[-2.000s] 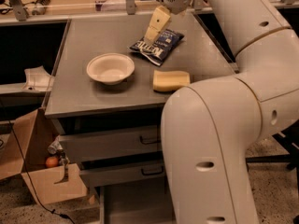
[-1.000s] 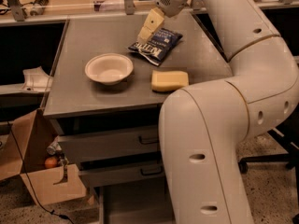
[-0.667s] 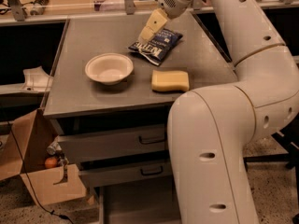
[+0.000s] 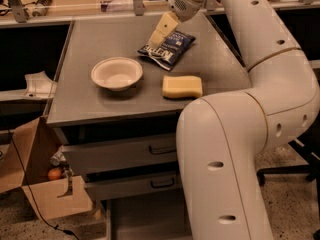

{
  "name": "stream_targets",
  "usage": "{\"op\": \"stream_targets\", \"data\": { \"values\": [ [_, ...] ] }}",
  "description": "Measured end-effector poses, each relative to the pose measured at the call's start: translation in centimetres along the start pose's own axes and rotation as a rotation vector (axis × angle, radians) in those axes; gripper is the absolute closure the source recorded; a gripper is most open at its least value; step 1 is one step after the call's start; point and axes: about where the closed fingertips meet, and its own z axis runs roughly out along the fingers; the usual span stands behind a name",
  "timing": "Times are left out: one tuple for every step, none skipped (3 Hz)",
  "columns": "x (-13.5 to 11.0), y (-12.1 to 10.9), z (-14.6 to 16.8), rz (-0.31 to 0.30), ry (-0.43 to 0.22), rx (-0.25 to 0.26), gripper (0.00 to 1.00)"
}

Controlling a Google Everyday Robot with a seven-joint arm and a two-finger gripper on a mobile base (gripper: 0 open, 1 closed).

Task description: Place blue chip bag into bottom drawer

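— Fingers (image 4: pixel 162 28), what are they doing?
— Two pale yellow pads slant down from the upper middle of the frame. Seen from this side, I cannot tell whether they are parted or closed. The gripper (image 4: pixel 153 42) has its tips in the air, well above the blue chip bag (image 4: pixel 172 46).
— Run across from the left.
— At lower left stands an open brown cardboard box (image 4: pixel 35 194) with a small orange round thing (image 4: pixel 54 174) inside. Then comes the bench (image 4: pixel 85 44), flat matte grey metal. On it sits a round, shallow white bowl (image 4: pixel 116 73). The bag lies flat just right of the bowl, toward the back: dark navy crinkled foil, white lettering too small to read. Nearer the front edge lies a yellow rectangular sponge (image 4: pixel 182 86), soft-cornered.
— And the drawers?
— Two grey handled drawers (image 4: pixel 120 154) sit under the bench top. Beneath them is the bottom drawer (image 4: pixel 145 219), a wide tray showing its flat grey floor. The smooth white arm (image 4: pixel 240 149) fills the right side.
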Motion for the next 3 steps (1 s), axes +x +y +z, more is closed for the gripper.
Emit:
{"op": "stream_targets", "data": {
  "values": [
    [0.4,-0.8,0.2,-0.015,0.025,0.030,0.00],
    [1.7,-1.8,1.6,-0.001,0.090,0.052,0.00],
    [1.8,-1.9,1.7,0.001,0.092,0.053,0.00]
  ]
}}
